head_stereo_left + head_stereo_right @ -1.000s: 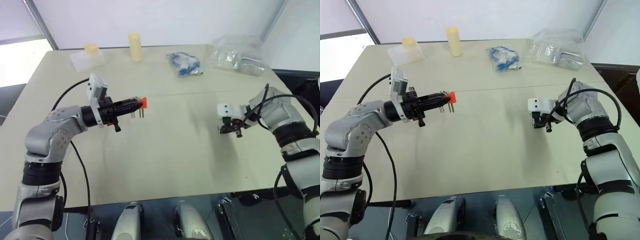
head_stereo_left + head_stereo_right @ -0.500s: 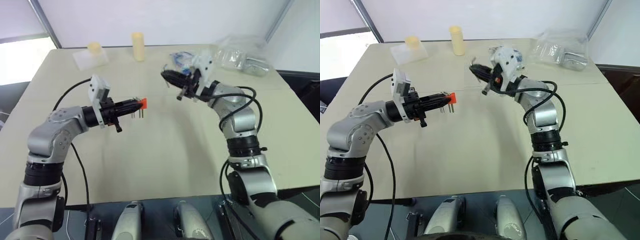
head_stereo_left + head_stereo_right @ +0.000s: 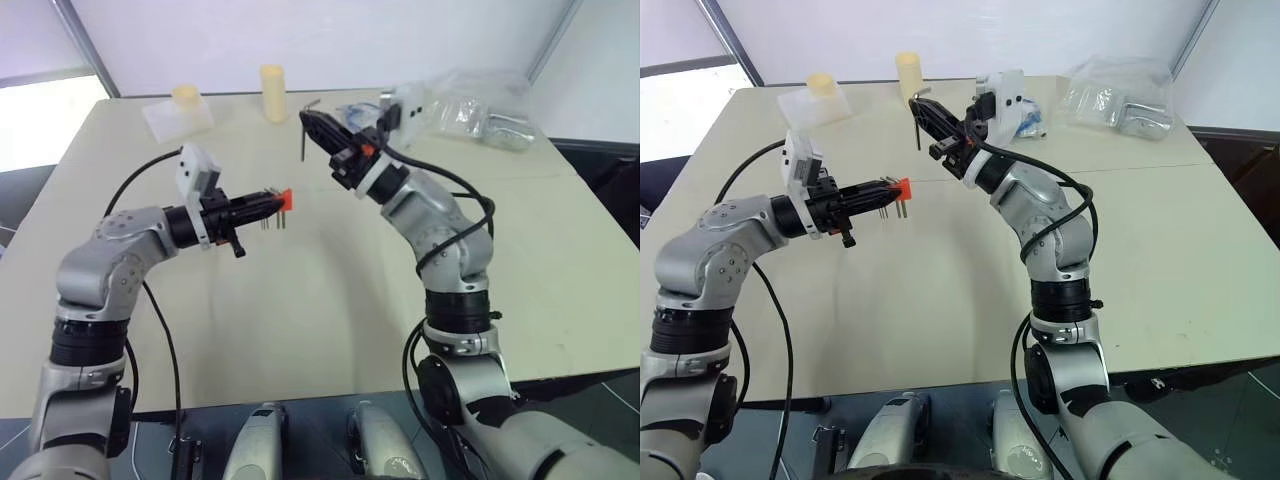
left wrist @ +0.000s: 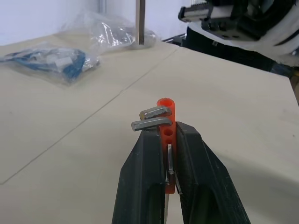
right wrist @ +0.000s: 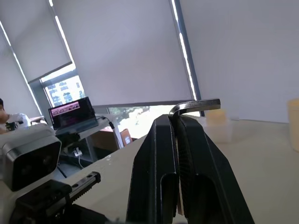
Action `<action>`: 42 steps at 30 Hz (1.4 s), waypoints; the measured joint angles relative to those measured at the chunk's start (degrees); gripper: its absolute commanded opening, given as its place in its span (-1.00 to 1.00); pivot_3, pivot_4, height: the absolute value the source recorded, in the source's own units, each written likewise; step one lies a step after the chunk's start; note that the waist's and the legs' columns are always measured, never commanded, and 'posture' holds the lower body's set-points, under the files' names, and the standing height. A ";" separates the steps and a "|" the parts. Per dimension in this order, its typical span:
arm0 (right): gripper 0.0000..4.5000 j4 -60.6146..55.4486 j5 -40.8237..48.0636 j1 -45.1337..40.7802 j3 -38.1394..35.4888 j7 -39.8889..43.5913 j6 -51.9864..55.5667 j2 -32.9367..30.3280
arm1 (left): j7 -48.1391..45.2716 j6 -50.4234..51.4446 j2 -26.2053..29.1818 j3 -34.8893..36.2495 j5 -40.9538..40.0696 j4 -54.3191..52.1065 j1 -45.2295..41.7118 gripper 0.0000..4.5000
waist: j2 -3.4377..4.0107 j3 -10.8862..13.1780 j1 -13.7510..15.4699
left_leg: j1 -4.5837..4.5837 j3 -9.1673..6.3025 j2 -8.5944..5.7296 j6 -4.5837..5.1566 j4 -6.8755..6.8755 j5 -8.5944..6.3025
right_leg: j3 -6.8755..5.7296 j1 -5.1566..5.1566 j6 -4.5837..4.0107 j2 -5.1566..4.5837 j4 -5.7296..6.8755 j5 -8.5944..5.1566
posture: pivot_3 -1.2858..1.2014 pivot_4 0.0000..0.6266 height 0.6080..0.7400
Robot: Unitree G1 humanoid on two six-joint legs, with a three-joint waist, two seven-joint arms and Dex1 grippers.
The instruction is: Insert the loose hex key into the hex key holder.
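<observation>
The left gripper clamps the hex key holder above the table; right of it, apart, the right gripper pinches the loose hex key, seemingly hanging downward.

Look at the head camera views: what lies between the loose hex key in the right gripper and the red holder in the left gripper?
Nothing. In the left eye view, bare table shows behind the gap between the loose hex key and the hex key holder.

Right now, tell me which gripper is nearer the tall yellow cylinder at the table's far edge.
Right. The right gripper, shut on the loose hex key, is raised just beside the yellow cylinder; the left gripper, shut on the hex key holder, sits nearer the robot.
</observation>
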 measured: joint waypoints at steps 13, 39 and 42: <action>-0.99 -5.98 4.96 2.27 5.11 2.05 4.50 -1.61 | 0.15 -0.03 0.00 0.03 0.00 0.25 -0.55 -1.00 | 0.00 0.00 -0.09 | 0.00 -0.01 0.01 0.00 -0.03 0.00 | 0.00 -0.02 0.00 0.01 -0.01 0.00 | 0.03 -0.52 1.00; -0.99 -2.73 4.22 1.71 6.01 1.16 1.32 -2.59 | 0.89 -0.48 -0.42 0.13 -0.16 0.50 -0.58 -1.00 | 0.00 0.00 -0.09 | 0.00 0.00 0.01 0.00 -0.06 0.00 | 0.01 -0.03 0.00 0.01 -0.05 0.00 | 0.03 -0.52 1.00; -0.99 -2.72 4.22 1.71 6.02 1.16 1.31 -2.61 | 0.99 -0.48 -0.49 0.21 -0.48 0.51 -0.67 -1.00 | 0.00 0.00 -0.08 | 0.00 0.00 0.01 0.00 -0.06 0.00 | 0.01 -0.03 0.00 0.00 -0.05 0.00 | 0.03 -0.52 1.00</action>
